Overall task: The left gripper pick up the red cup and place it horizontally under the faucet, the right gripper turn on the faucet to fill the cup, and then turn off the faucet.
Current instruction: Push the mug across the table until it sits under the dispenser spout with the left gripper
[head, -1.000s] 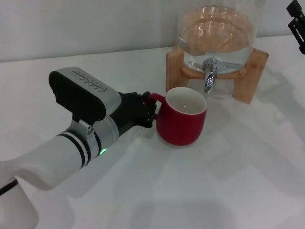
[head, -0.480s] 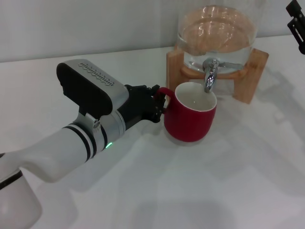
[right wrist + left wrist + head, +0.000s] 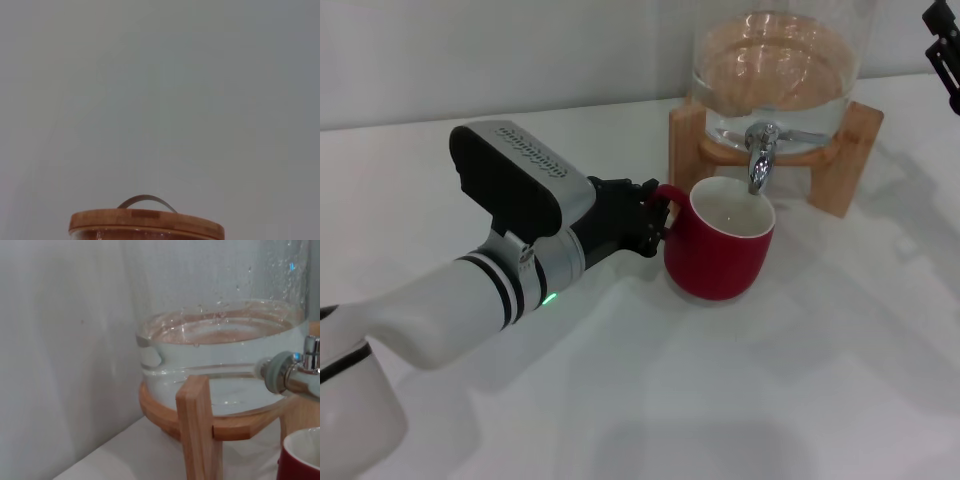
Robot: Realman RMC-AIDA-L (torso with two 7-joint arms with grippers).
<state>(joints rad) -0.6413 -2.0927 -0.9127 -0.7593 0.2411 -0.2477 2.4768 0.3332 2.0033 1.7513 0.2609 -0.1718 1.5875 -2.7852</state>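
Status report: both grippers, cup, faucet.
Left gripper shut on red cup handle, cup slightly tilted under faucet. Right gripper parked high, away. Nothing blocking.

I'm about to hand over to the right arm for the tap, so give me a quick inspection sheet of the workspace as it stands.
Surface: white table, bare around the work.
Job's things: red cup held slightly tilted just above the table, its mouth under the spout of the faucet; no water stream seen. Glass dispenser part full on its wooden stand.
Clutter: nothing seen.
Grippers: left gripper has its jaws closed on the cup's handle. Right gripper is raised at the far right edge, away from the faucet; only partly in view.
Cables: nothing seen.
Surroundings: plain pale wall behind the table; dispenser's wooden lid in place.
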